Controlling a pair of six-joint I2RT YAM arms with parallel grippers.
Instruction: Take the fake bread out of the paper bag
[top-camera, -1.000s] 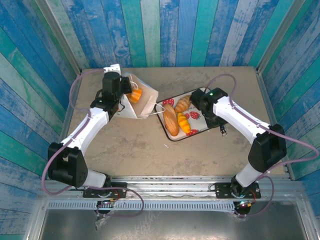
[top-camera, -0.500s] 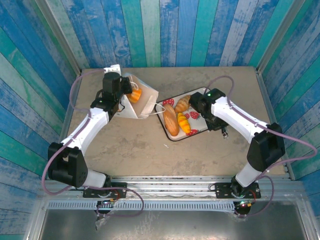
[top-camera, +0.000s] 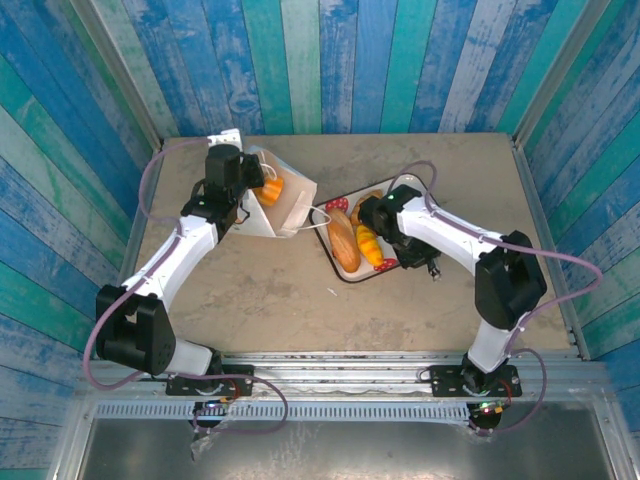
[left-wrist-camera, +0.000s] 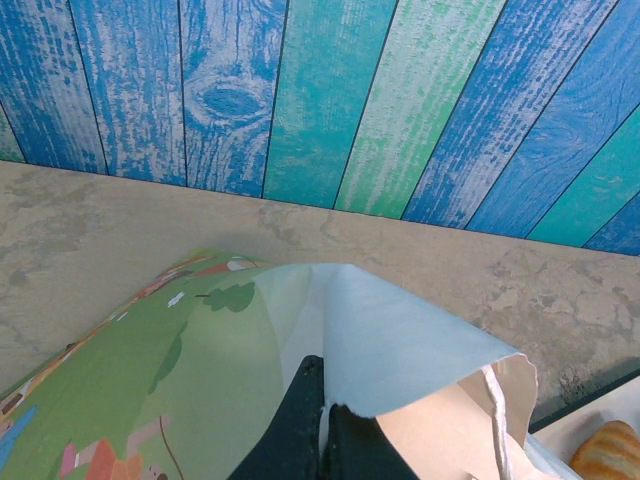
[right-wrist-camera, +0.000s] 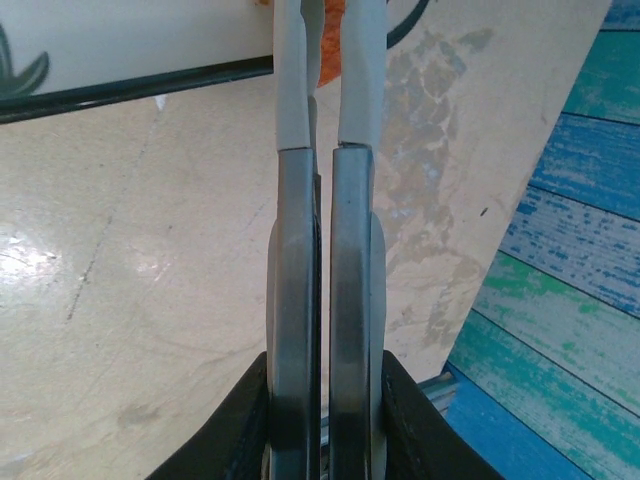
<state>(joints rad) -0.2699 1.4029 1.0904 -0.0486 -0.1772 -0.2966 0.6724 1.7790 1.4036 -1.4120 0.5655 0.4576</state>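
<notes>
paper bag (top-camera: 285, 205), fake bread (top-camera: 342, 243) on tray (top-camera: 343, 276)

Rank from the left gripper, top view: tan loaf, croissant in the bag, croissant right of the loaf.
1. Bagged croissant, inside the paper bag beside the left gripper.
2. Tan loaf, on the tray, left side.
3. Tray croissant, right of the loaf.

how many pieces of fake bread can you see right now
4. On the tray: a tan loaf, a croissant beside it, and another croissant partly under the right arm. One orange piece sits in the bag mouth; more may be hidden inside.
</notes>
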